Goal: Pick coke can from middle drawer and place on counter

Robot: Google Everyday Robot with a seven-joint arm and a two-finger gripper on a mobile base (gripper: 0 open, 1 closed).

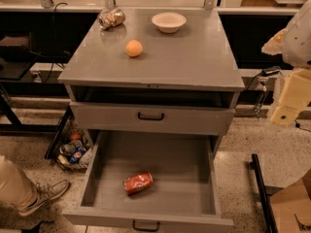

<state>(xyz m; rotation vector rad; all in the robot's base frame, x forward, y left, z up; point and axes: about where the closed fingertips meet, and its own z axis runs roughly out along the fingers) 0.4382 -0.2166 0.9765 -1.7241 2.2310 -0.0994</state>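
Note:
The coke can (138, 182), red with white lettering, lies on its side on the floor of the middle drawer (91, 171), left of centre and near the front. The drawer is pulled fully out, with a black handle on its front. The counter (194, 52) is the flat grey top of the cabinet above it. My gripper (285, 111), cream-coloured, hangs at the right edge of the view. It is beside the cabinet well above counter height, well right of and above the can, and touches nothing.
On the counter stand an orange (133, 48), a mottled silver can on its side (111, 18) and a white bowl (168, 22). The upper drawer front (194, 120) sits above the open drawer. A person's shoe (46, 194) and a floor basket (72, 150) are at left, a black bar (260, 188) at right.

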